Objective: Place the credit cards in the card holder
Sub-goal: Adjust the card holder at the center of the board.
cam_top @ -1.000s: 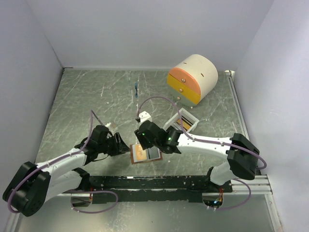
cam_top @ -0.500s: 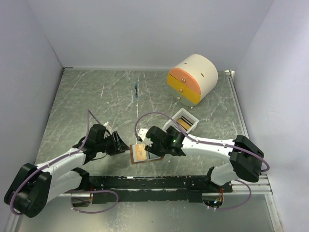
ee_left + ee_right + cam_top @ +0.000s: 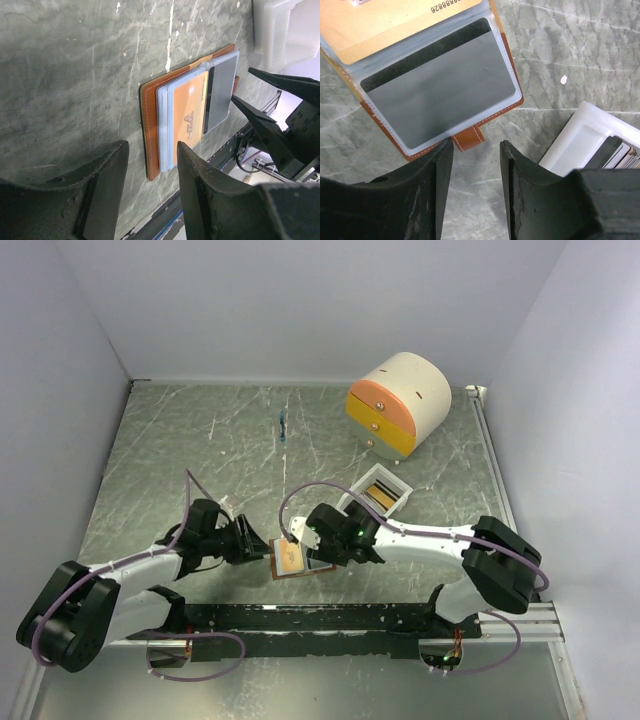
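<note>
I see both arms stretched low toward the table's near centre, the left arm (image 3: pixel 130 575) coming from the left and the right arm (image 3: pixel 430 540) from the right. The left gripper (image 3: pixel 262 542) and right gripper (image 3: pixel 476 150) have their jaws apart and hold nothing. The card holder (image 3: pixel 292 560) lies open between them, with a grey card (image 3: pixel 440 95) in its right pocket. Its strap tab (image 3: pixel 468 137) sits at the right gripper's finger gap.

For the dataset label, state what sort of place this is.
Probably a robot lab test cell: plain white walls box in a marbled table, and the left arm and right arm sit on a black rail.
</note>
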Controlling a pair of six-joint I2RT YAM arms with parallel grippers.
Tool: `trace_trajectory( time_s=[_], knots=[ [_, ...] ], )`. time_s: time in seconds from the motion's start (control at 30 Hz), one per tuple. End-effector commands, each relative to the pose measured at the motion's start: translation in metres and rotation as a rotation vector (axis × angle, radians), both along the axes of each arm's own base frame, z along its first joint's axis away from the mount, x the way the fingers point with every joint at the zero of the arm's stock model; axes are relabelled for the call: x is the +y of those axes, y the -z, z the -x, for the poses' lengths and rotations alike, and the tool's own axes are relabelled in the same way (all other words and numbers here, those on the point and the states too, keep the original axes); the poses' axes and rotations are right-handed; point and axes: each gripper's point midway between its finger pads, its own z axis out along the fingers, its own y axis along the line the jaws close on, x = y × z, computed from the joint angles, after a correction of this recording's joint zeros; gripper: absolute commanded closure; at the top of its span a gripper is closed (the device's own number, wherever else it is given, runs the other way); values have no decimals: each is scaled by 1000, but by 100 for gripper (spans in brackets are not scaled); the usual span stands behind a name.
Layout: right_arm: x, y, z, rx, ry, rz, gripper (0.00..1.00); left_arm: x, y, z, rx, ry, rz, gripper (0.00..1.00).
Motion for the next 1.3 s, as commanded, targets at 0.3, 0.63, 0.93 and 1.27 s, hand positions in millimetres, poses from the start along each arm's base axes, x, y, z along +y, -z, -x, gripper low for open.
trace_trajectory(
  time_s=[0.3, 0.63, 0.93, 1.27],
  knots=[
    [9, 23, 2, 50, -79, 9, 80, 19, -7, -14, 40, -60, 21, 40],
    [52, -11, 5, 70, -74, -241, 100, 72, -13, -44, 86, -303, -216, 29],
    [24, -8, 2, 53, -235, -102, 63, 60, -20, -34, 69, -281, -107, 32],
    [32, -12, -6, 61, -359, -116, 64, 46, 1, -12, 143, -216, -26, 35]
  ],
)
